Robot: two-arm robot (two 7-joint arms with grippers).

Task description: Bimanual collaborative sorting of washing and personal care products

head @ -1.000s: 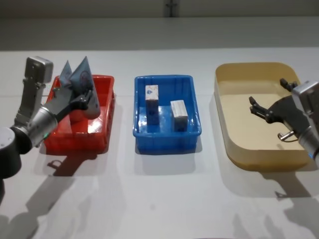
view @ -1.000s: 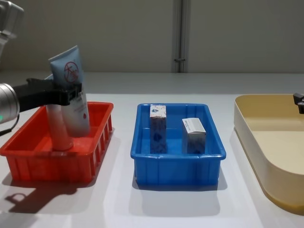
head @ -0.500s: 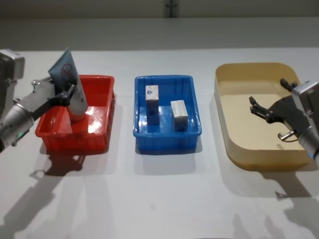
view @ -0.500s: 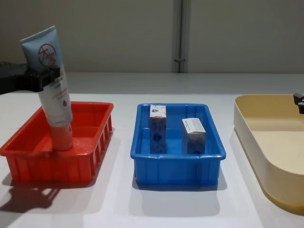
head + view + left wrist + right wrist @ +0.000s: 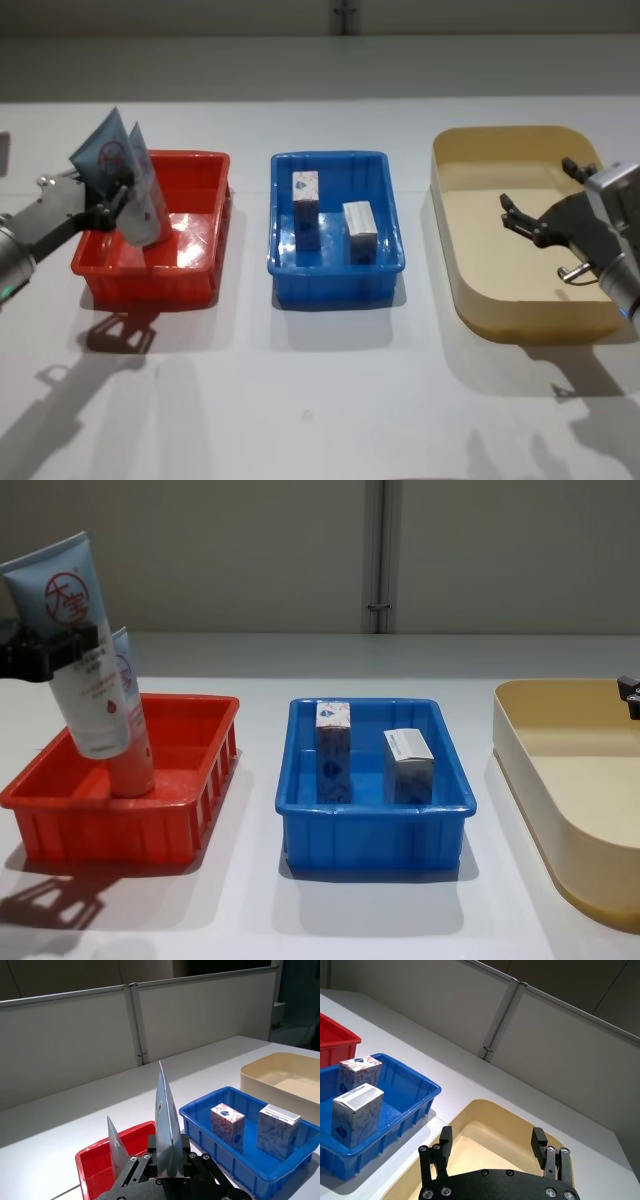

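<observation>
Three bins sit in a row across the white table [image 5: 330, 390]. There are bare gaps between them and lots of open surface along the front edge. The red bin [image 5: 150, 285] is toward the left edge, the blue bin [image 5: 335, 278] is in the middle, and the beige bin [image 5: 450, 230] is toward the right edge.

Over the red bin's left side, the left gripper [image 5: 110, 200] has its jaws clamped on a pale-blue tube [image 5: 72, 640]. It's tilted, with the flat crimped end up and leaning out past the bin's left wall. There's a red circle logo near the top and red print lower down. Its lower end hangs above the bin's rim. A second tube [image 5: 132, 742] stands in the red bin just behind it, narrow end down. They're close, but I can't tell if they're touching.

The blue bin holds two upright cartons [image 5: 332, 750], blue-patterned with white tops, side by side with a small gap between them.

The right gripper [image 5: 492, 1135] hovers over the beige bin with its jaws wide apart.
</observation>
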